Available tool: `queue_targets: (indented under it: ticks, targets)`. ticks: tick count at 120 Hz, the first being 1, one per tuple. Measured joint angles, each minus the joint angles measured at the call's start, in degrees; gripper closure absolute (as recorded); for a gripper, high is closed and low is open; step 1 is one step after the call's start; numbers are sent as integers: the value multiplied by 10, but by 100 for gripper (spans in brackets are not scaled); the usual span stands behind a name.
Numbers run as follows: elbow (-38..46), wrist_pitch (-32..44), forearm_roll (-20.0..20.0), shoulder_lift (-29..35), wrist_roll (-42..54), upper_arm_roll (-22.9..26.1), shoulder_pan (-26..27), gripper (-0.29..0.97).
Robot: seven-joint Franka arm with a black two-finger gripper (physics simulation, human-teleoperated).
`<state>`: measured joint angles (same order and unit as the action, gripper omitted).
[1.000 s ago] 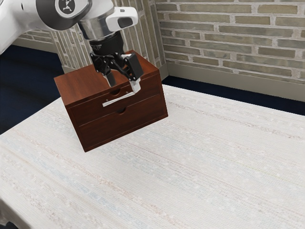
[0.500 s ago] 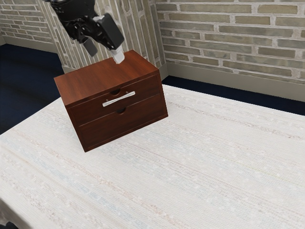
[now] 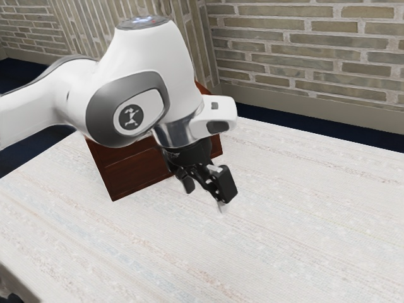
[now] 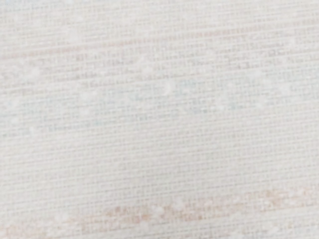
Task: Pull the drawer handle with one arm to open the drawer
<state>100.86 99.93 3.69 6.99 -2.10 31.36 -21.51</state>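
Drawer cabinet of dark reddish wood stands on the pale bench, toward the exterior view's left, before a brick wall. The white arm crosses in front of it and hides the drawer fronts and handle, so whether a drawer is open cannot be told. The black gripper hangs just in front of the cabinet's lower corner, pointing down at bare bench, fingers apart and holding nothing. The handle appears ungrasped; reaching, gripping and pulling it seem left to do.
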Motion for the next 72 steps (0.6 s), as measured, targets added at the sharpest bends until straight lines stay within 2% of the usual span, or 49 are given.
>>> queue_targets:
  ticks: [23, 43, 72]
  targets:
    - [-44, 0, -99, -26, 14, -5, -24, 0]
    - [-78, -11, -168, -43, 31, -8, -63, 0]
    - [-91, 7, -218, -92, 52, -27, -70, 0]
